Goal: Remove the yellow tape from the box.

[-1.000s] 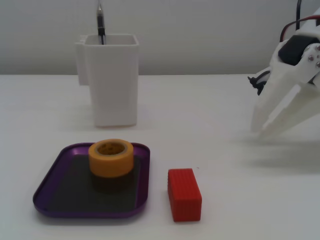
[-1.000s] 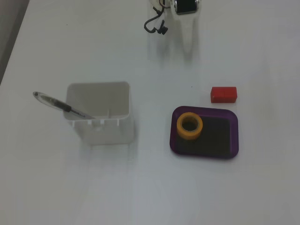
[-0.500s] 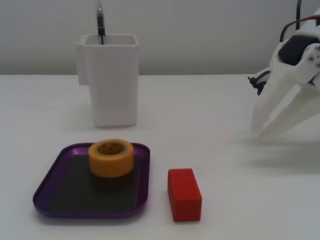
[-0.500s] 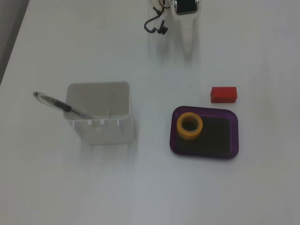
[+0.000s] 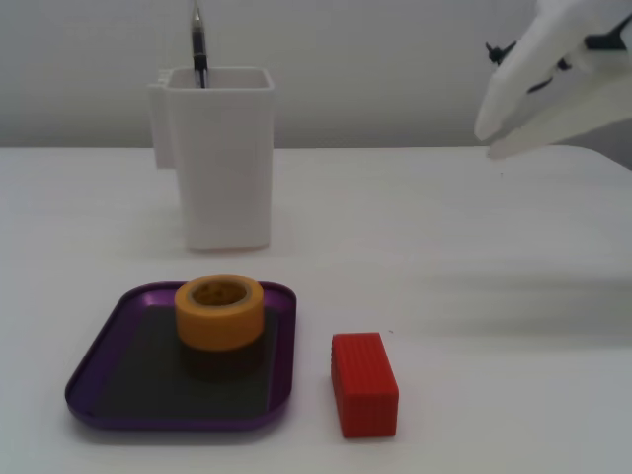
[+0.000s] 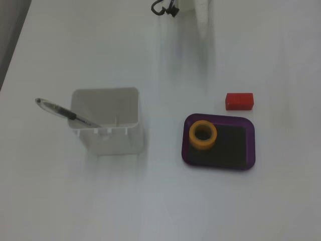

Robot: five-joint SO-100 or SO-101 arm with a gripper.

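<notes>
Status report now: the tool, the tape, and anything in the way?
Tool raised, empty, far from tray. Tape inside tray, untouched. Red block beside tray, path clear.

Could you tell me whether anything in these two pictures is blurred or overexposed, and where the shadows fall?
In the fixed view from the side, the gripper is smeared by motion and nearly blends into the pale wall; the yellow tape and red block stay sharp, with soft shadows. In the fixed view from above, the table looks washed out, and the white container shows faint shadows.
</notes>
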